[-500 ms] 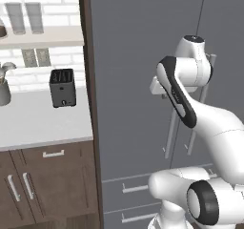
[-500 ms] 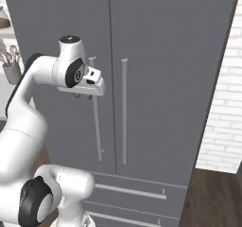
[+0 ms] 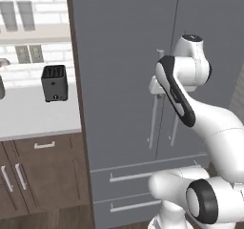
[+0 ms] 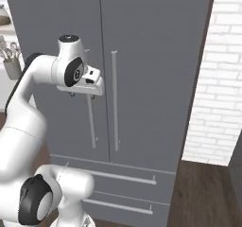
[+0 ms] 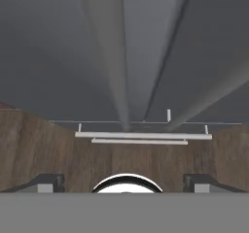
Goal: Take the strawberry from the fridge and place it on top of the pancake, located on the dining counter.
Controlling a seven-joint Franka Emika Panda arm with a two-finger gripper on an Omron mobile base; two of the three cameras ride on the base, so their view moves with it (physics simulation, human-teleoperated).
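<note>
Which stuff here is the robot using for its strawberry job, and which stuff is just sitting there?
For the job:
- the tall matte grey double-door fridge, doors shut
- its long silver bar handle on the left door
- the robot's claw, spread wide, up by that handle

Just sitting there:
- the black boxy toaster on the pale counter
- the dark brown wooden cabinets
- the white brick wall

The white arm rose from its base, bent at a dark elbow joint, and reached forward at about chest height. The wrist turned downward, so the hand looked along the gripper (image 5: 124,182) toward the floor. Its two dark fingertips (image 5: 44,182) stood wide apart (one at each lower corner of the hand view), with nothing between them.
</note>
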